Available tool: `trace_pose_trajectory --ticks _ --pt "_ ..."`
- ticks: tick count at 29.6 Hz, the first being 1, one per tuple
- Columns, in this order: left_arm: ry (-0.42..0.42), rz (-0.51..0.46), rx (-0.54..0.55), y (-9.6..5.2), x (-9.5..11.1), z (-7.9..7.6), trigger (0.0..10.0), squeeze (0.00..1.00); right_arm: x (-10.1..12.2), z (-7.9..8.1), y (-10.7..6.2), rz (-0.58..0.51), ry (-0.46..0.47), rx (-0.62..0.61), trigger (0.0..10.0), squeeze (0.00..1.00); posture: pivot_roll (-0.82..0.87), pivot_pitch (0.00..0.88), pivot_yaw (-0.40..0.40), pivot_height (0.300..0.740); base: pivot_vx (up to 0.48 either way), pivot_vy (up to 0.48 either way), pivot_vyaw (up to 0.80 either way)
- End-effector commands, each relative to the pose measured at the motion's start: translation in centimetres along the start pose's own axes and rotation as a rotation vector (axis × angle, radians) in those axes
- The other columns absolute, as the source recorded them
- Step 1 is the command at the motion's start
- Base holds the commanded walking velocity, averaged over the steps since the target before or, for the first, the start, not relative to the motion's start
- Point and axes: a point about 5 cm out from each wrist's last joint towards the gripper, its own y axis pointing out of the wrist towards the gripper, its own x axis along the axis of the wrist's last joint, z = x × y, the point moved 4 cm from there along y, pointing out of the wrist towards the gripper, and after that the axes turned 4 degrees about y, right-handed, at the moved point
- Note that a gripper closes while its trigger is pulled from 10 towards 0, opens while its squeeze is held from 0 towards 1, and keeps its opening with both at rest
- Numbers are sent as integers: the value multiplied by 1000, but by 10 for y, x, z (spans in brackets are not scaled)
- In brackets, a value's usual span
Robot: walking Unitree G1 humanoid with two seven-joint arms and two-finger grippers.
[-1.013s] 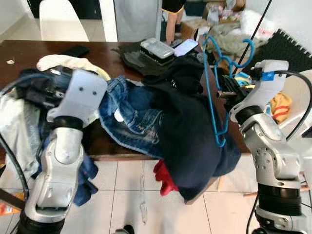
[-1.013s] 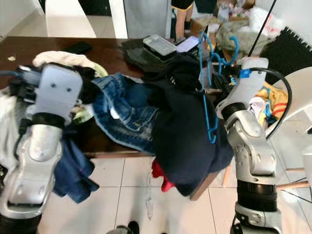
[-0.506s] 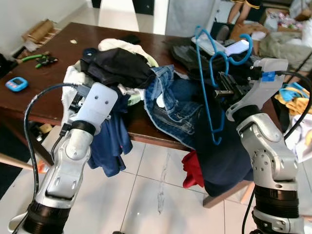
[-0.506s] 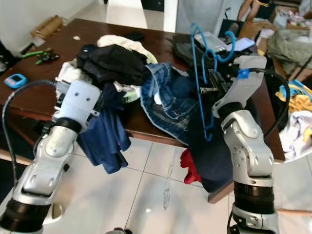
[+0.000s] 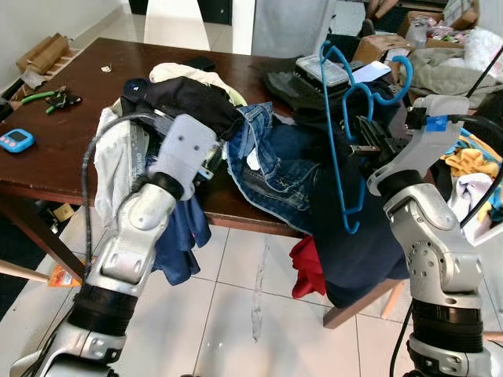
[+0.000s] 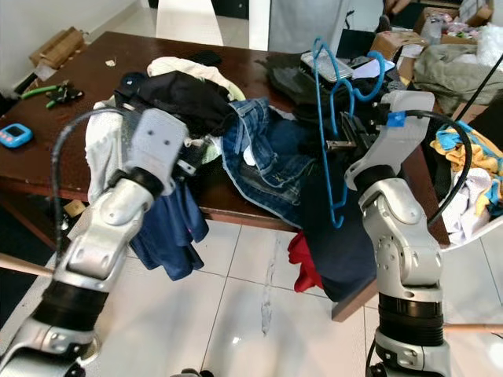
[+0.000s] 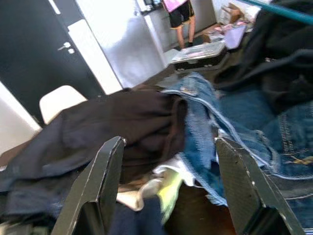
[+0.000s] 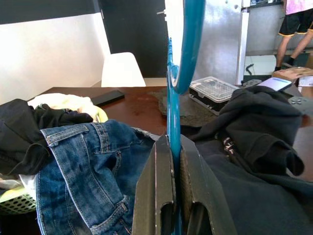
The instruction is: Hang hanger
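My right gripper point(image 5: 355, 146) is shut on a blue plastic hanger point(image 5: 333, 141), held upright over the right part of the brown table point(image 5: 55, 161). In the right wrist view the hanger point(image 8: 172, 107) runs up between the two fingers point(image 8: 157, 196). Its hook curls near the top right. My left gripper point(image 7: 168, 188) stands open over the heap of clothes, with blue jeans point(image 5: 271, 169) and a black garment point(image 5: 185, 102) in front of it and nothing between its fingers.
A dark navy garment point(image 5: 354, 236) hangs off the table's front edge above a red cloth point(image 5: 308, 267) over the tiled floor. A clear box and phone point(image 5: 330, 71) lie at the back. Tools and a blue device point(image 5: 14, 141) sit far left. A person's legs point(image 7: 181, 22) stand beyond.
The camera has shifted slightly. My left arm has lowered and swung closer to the clothes heap. The right gripper still holds the hanger in much the same place.
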Motion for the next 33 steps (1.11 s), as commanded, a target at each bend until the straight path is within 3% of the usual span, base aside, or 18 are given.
trace_pose_trajectory --ticks 1,7,12,17,23,28,33 --pt "7 9 -13 3 -8 -5 10000 0 7 1 -2 -29 7 2 10000 0 82 165 -36 740 0 0 0" --pt "64 53 31 12 -24 3 10000 0 9 1 -4 -30 6 0 10000 0 65 180 -33 740 0 0 0" --pt "119 95 146 19 -37 34 10000 0 10 -1 -9 -27 -1 -13 10000 0 49 198 -28 740 58 0 0" --pt "118 92 181 18 -38 44 10000 0 10 -3 -10 -26 -2 -18 10000 0 50 205 -28 740 423 0 0" --pt "117 87 177 17 -37 43 10000 0 10 -3 -10 -27 0 -18 10000 0 53 207 -28 740 480 0 0" --pt "92 21 131 22 -27 29 10000 0 10 -1 -9 -29 7 -18 10000 0 62 207 -28 740 480 0 0" --pt "51 -83 45 28 -4 9 10000 0 10 -1 -9 -29 8 -20 10000 0 63 206 -27 740 398 0 0"
